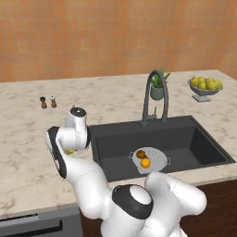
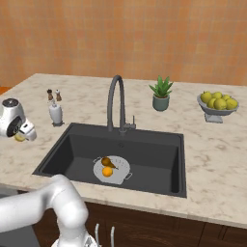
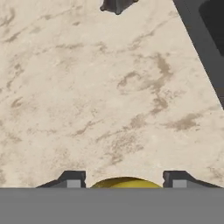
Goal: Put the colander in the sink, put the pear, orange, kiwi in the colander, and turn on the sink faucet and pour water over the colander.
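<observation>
The kiwi, a small round pale yellow-green fruit, sits between the 2 dark fingertips of the hand, low over the beige marbled counter just left of the sink's left rim. The fingers stand on either side of the fruit with no gap showing, so the hand looks closed on it, though the contact itself lies at the very edge of the hand view. In the right base view the same fruit peeks out yellow at the hand.

The small round silvery-white perforated colander rests on the floor of the large dark grey rectangular sink, toward its front. In it lie the small golden-brown pear and the small round bright orange fruit, touching each other.

The tall dark grey gooseneck faucet stands at the sink's back rim. Behind it is a small potted green plant. Near the counter's back right corner a grey footed bowl holds yellow lemons. 2 small shakers stand on the counter toward the back left, and a white bottle stands by the sink's back left corner.
</observation>
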Robot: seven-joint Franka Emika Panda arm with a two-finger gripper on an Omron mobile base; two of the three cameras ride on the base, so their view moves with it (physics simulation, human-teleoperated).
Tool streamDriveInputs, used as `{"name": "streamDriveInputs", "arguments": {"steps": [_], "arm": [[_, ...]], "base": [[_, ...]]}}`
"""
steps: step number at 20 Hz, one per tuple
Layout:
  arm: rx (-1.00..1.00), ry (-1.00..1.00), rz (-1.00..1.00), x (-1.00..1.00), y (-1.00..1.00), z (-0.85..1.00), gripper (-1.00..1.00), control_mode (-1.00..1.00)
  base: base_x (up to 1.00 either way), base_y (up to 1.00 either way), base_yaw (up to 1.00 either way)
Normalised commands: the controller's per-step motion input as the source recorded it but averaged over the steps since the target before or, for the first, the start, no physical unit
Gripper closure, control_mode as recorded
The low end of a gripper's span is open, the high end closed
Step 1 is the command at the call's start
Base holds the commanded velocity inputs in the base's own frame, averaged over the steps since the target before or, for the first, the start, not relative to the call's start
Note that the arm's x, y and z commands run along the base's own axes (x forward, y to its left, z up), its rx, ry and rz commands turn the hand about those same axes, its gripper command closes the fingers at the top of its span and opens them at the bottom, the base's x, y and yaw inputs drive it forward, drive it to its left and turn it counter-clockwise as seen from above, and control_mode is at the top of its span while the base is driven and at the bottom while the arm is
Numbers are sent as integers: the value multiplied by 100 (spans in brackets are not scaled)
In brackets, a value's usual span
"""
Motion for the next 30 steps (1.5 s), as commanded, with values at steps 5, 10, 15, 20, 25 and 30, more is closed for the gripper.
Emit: {"name": "streamDriveInputs", "arguments": {"steps": [5, 10, 15, 20, 25, 30], "arm": [[0, 23, -47, -6, -100, 32, 100, -100], [0, 23, -47, -1, -100, 31, 100, -100], [-4, 9, -45, 0, -100, 8, 100, -100], [-16, -4, -32, -12, -100, -28, 100, -100], [-14, 0, -18, -7, -100, -38, 100, -100], [-2, 0, -14, 0, -100, -22, 100, -100]], "base": [[0, 0, 0], [0, 0, 0], [0, 0, 0], [0, 0, 0], [0, 0, 0], [0, 0, 0]]}}
